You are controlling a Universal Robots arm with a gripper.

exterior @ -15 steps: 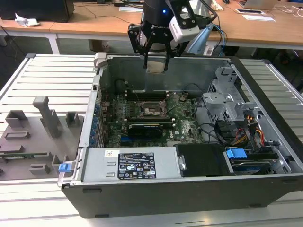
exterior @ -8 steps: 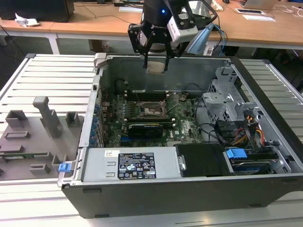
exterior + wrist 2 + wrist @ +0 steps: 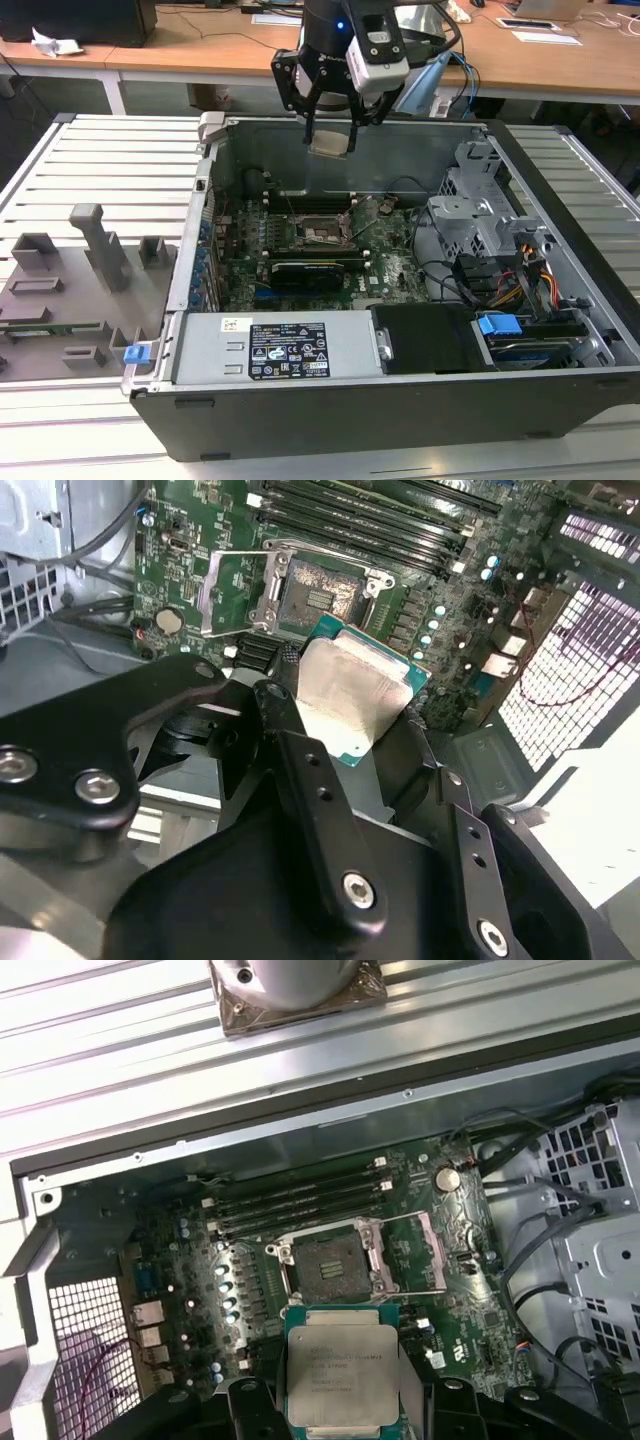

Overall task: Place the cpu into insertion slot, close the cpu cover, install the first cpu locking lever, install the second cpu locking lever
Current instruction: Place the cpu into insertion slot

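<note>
My gripper (image 3: 330,132) hangs over the back of the open computer case, shut on the cpu (image 3: 330,145), a small flat square chip with a pale silver top. In both wrist views the cpu (image 3: 350,695) (image 3: 340,1370) sits between the black fingers (image 3: 290,730), held by its edges. It is well above the motherboard. Below it the insertion slot (image 3: 330,1265) (image 3: 325,590) (image 3: 325,235) lies bare, its contacts showing. The cpu cover (image 3: 235,595) (image 3: 420,1250) is swung up and open beside the slot. A thin wire lever (image 3: 330,550) stands raised along the slot's edge.
A grey power supply (image 3: 285,345) fills the case's near side, with a long black card (image 3: 305,272) in front of the slot. A metal drive cage (image 3: 480,215) and cables (image 3: 520,275) occupy the exterior view's right. Grey fixtures (image 3: 80,270) stand on the slatted table at its left.
</note>
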